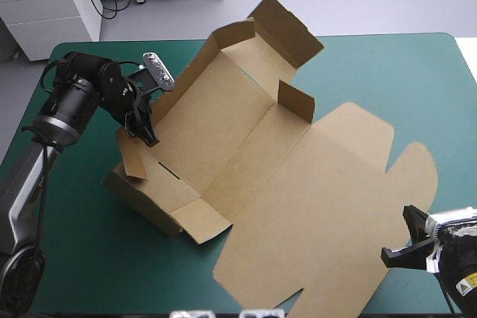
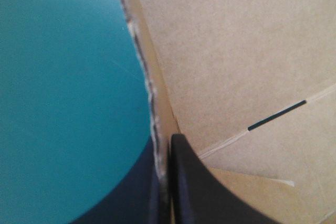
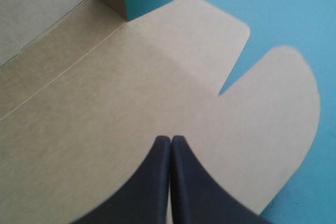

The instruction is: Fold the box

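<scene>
Box (image 1: 246, 154) is laid centre-left on the desk (image 1: 395, 72), with the far and left walls raised and the lid flat toward the near-right corner. Left gripper (image 1: 141, 133) is clamped on the left wall's edge. Right gripper (image 1: 406, 247) is held together, just beside the lid's near-right edge. Bare desk is seen along the far-right edge.

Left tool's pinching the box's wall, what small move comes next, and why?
Probably swing the left tool inward, folding the pinched wall toward the slot: that tool is shut on the box, the slot lies beside it, and the right tool hangs shut over the flat lid.
</scene>
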Available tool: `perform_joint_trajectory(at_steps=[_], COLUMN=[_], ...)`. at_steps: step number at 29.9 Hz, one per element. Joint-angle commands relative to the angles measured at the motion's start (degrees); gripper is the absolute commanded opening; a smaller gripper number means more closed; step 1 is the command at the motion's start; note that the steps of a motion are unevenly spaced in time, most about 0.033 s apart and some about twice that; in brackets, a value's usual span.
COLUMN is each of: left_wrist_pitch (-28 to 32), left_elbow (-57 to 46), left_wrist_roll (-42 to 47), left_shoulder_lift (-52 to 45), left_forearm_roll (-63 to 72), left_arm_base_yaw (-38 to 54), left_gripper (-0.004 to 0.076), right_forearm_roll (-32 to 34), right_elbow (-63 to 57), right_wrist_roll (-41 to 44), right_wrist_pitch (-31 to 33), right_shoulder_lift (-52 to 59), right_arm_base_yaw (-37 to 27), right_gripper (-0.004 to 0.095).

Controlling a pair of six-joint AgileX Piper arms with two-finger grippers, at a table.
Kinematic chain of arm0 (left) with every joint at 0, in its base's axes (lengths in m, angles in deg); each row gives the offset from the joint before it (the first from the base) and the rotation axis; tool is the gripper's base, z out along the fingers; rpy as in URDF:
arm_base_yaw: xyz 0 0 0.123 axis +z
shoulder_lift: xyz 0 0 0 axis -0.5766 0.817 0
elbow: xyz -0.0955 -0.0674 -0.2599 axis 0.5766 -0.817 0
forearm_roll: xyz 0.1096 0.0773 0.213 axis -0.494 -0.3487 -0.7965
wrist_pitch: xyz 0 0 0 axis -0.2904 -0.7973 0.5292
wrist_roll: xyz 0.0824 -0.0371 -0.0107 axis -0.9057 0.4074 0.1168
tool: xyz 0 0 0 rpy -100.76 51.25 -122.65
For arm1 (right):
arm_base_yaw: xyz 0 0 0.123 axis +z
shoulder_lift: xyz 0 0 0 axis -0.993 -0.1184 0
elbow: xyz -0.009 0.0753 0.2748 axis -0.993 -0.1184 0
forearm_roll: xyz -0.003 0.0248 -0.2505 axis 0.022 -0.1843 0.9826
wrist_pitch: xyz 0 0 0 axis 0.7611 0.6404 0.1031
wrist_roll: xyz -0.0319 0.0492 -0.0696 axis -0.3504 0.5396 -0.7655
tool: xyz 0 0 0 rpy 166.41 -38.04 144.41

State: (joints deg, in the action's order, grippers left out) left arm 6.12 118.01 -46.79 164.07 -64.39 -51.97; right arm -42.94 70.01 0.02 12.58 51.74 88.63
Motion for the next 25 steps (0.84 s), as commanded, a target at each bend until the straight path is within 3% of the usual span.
perform_joint_trajectory(at_steps=[1, 6, 12, 25], left_wrist_pitch=[-2.1, -1.5, 3.5, 5.1], left_elbow=[2.2, 2.6, 2.6, 2.4], left_wrist_roll=[-3.7, -3.4, -1.3, 2.7], left_shoulder_lift=[-3.5, -3.5, -3.5, -8.3], left_forearm_roll=[-7.2, -19.6, -27.8, -31.8], left_arm_base_yaw=[-3.4, -10.1, -18.5, -32.9], left_gripper=[-0.0008, -0.0008, -0.0008, -0.0008], right_forearm_roll=[-1.3, -2.8, -3.7, -3.7], right_elbow=[1.9, 1.9, 1.9, 1.9], right_wrist_roll=[-0.6, -0.6, -0.6, -0.6], right_wrist_pitch=[-4.4, -4.4, -4.4, -4.4], right_shoulder_lift=[-2.3, -3.0, -3.0, -3.0], right_arm_base_yaw=[-0.5, -0.5, -0.5, -0.5], right_gripper=[-0.0017, -0.0017, -0.0017, -0.0017])
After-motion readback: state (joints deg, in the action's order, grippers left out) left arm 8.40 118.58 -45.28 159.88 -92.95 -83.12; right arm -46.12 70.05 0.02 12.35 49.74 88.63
